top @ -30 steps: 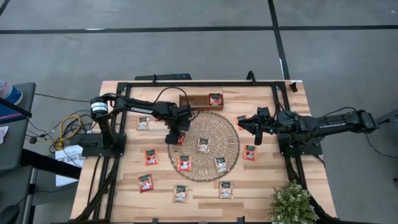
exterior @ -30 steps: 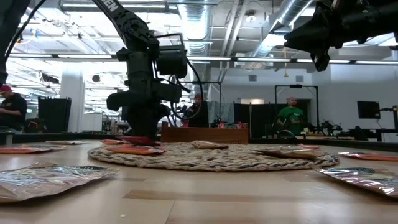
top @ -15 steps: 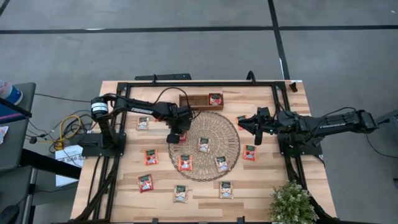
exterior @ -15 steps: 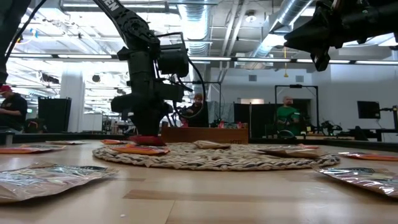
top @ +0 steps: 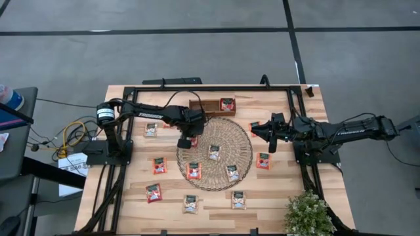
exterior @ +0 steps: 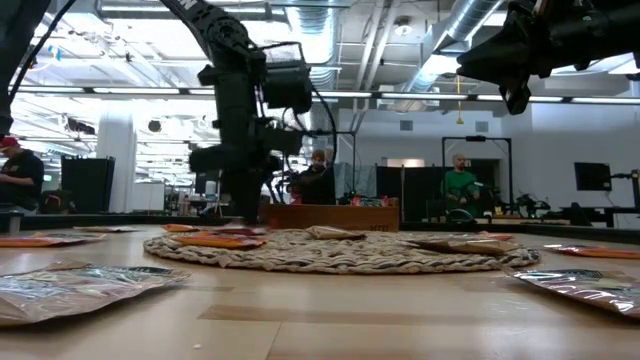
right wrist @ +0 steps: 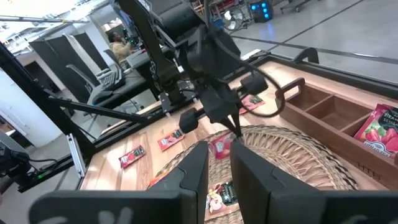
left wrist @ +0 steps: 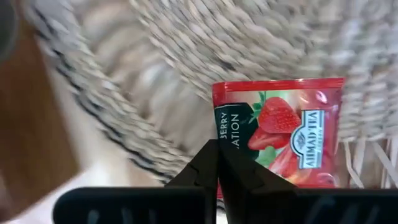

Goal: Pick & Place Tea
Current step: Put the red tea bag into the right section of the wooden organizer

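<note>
Over the mat's [top: 214, 153] back-left edge, near the tray [top: 211, 105]: left gripper [left wrist: 217, 163] pinching a red tea sachet [left wrist: 286, 132], bottom edge hidden behind the pressed-together fingers. Other sachets scattered on mat and table [top: 275, 200]. Off the mat's right side: right gripper [top: 269, 134] hovering, fingers slightly apart, holding nothing.

Even, bright light is falling from overhead, leaving the wooden table [top: 275, 190] with only faint, soft shadows under the arms. In the low view, ceiling strip lights [exterior: 130, 10] are glaring, and the near foil sachet [exterior: 80, 285] is lying out of focus while catching dull reflections. In the left wrist view the woven mat [left wrist: 186, 56] is smearing with motion blur, while the strawberry sachet [left wrist: 292, 134] is staying fairly sharp.
</note>
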You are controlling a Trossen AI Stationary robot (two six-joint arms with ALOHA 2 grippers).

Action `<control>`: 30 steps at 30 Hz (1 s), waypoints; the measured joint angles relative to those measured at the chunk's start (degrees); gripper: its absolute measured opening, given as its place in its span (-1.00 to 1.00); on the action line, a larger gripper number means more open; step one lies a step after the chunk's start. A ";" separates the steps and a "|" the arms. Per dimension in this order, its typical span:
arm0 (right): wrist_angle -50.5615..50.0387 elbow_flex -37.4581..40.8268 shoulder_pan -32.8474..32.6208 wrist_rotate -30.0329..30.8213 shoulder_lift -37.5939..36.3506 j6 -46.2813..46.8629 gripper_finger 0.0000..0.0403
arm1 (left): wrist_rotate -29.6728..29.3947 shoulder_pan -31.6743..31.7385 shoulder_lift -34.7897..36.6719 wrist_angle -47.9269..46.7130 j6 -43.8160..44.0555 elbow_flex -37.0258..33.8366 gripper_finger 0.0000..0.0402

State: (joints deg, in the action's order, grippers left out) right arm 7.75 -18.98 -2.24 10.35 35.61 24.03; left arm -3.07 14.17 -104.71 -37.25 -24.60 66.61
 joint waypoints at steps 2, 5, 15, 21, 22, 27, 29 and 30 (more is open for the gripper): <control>0.00 0.00 0.00 0.00 0.00 0.00 -0.70 | -0.17 0.00 0.00 -2.54 0.18 1.97 -1.00; 0.00 0.00 0.00 0.00 0.00 0.00 -0.70 | -0.13 0.00 0.00 -6.79 1.61 5.60 -1.00; 0.00 0.00 0.00 -0.02 0.00 -0.02 -0.70 | -0.06 -0.83 0.07 -18.77 6.28 20.22 -1.00; -0.02 0.00 0.16 -0.02 1.97 -0.52 -0.70 | -0.38 -2.40 0.15 -21.11 10.37 27.81 -1.00; 0.13 -0.01 0.24 -0.02 2.74 -1.03 -0.70 | -0.42 -2.71 0.15 -21.18 11.10 29.04 -1.00; 1.01 -2.12 0.51 -0.83 8.37 -3.87 -0.66 | -0.43 -4.12 0.20 -21.12 13.61 34.37 -1.00; 1.73 -3.99 0.78 -1.45 10.71 -5.85 -0.62 | -0.43 -4.72 0.24 -21.14 13.97 35.75 -1.00; 1.71 -5.08 0.93 -1.52 11.99 -6.60 -0.59 | -0.46 -5.02 0.24 -21.16 13.99 36.32 -1.00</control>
State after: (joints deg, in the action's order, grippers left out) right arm 9.46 -24.06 -1.31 8.83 47.61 17.43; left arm -3.53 9.16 -104.47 -58.41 -10.61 102.93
